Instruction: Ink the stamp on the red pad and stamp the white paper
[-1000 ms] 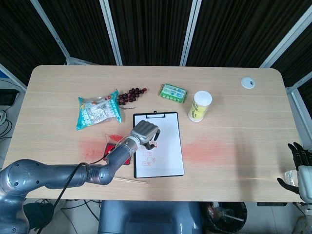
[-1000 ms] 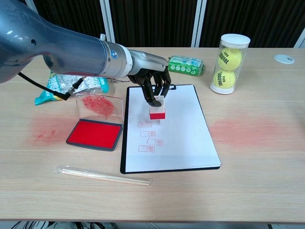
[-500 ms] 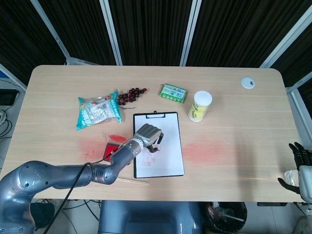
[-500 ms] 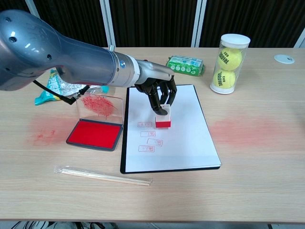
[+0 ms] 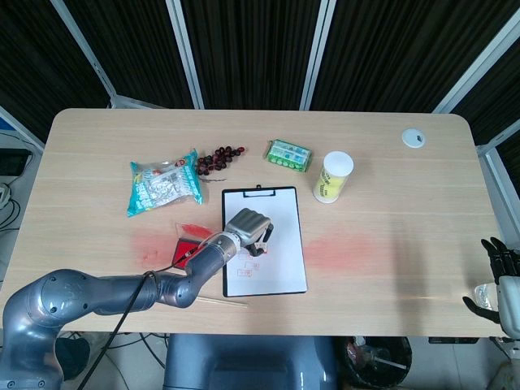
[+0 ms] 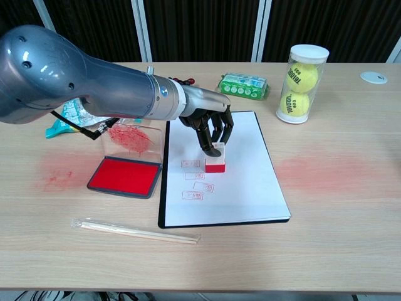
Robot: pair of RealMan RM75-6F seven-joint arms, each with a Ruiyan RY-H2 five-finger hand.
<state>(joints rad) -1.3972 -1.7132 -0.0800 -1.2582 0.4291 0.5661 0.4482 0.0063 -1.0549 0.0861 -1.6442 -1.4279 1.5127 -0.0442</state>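
In the head view the left hand [image 5: 248,223] partly hides the stamp [image 6: 215,160]; the chest view shows its fingertips pinching the white-and-red block, base down on the white paper [image 6: 241,169] at centre frame. The right hand [image 5: 497,272], cut off at lower right, has dark fingers apart, holding nothing. The red pad [image 6: 124,176] lies open left of the clipboard on the pale wood table [image 5: 390,187], which is smudged red.

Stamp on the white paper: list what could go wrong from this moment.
1. The left hand pinches the stamp only at its top, so it could tilt and print unevenly.
2. Earlier prints lie just left of it; a sideways slip could overlap or smear them.
3. The ink pad's raised clear lid stands beside the arm's return path.
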